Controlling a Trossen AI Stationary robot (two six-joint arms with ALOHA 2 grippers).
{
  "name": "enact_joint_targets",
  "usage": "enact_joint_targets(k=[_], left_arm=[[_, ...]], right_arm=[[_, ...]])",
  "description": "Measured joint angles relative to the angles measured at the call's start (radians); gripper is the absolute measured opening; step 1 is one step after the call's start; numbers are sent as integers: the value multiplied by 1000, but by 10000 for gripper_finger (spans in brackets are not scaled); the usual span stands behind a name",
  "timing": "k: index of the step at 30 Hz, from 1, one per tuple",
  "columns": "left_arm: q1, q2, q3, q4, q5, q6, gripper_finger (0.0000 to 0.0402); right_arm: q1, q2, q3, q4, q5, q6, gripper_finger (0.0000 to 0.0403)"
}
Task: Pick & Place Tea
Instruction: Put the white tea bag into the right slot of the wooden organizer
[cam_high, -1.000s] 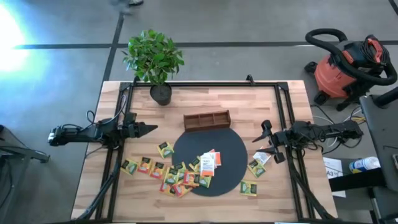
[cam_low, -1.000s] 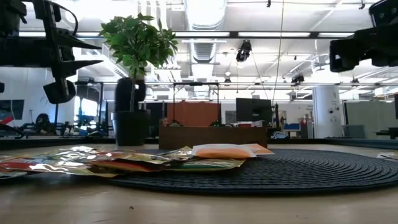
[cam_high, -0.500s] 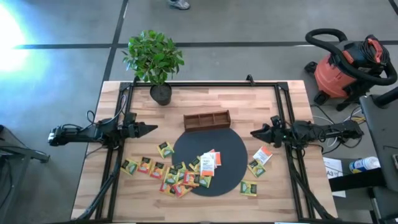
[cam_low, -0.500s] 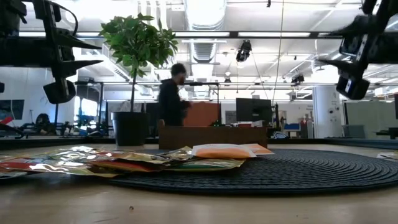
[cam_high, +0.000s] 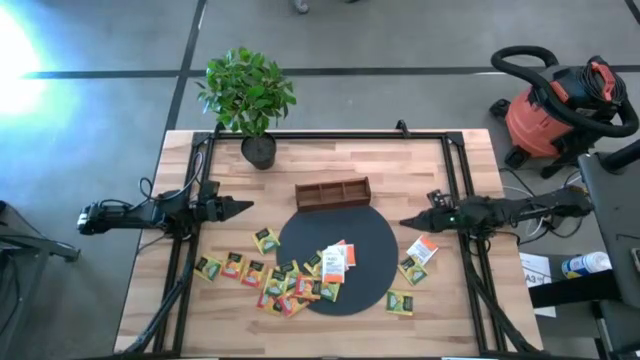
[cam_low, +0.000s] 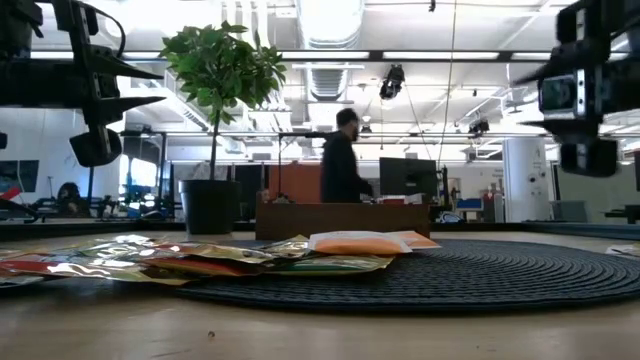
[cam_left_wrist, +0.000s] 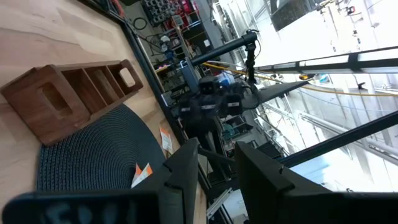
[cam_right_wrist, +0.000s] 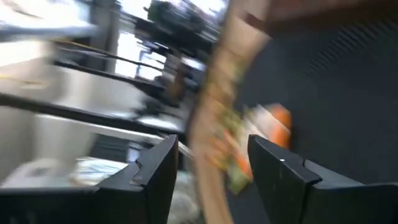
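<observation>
Many tea sachets (cam_high: 285, 283) lay scattered across the wooden table (cam_high: 330, 165), some overlapping the black disc (cam_high: 345, 268) in front of the wooden compartment tray (cam_high: 333, 193). Off the disc's right edge hovered the right gripper (cam_high: 406, 221), fingers spread and empty, near three more sachets. The left gripper (cam_high: 245, 206) hung above the table's left side, fingers parted, grasping nothing.

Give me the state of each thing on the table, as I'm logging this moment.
Left gripper: open, empty, raised over the table's left side.
Right gripper: open, empty, raised at the black mat's right edge.
Tea sachets: lying flat, scattered on the mat and the wood, none held.
Wooden tray: upright, compartments empty.
Potted plant: standing at the back edge.
</observation>
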Motion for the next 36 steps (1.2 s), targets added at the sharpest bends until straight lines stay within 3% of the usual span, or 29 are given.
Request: enact_joint_targets(k=[9,15,20,23,29,36], left_arm=[[0,0,0,0,0,0,83],[0,0,0,0,0,0,83],[0,0,0,0,0,0,83],[0,0,0,0,0,0,83],[0,0,0,0,0,0,83],[0,0,0,0,0,0,83]], right_arm=[[99,414,417,-668,13,374,187],[215,691,589,-803,-34,635,187],[361,869,628,-833,-76,887,187],[410,934,632,-833,-80,957,187],[406,1013,618,-900,-66,967,187],[406,925,545,-951,-18,954,187]])
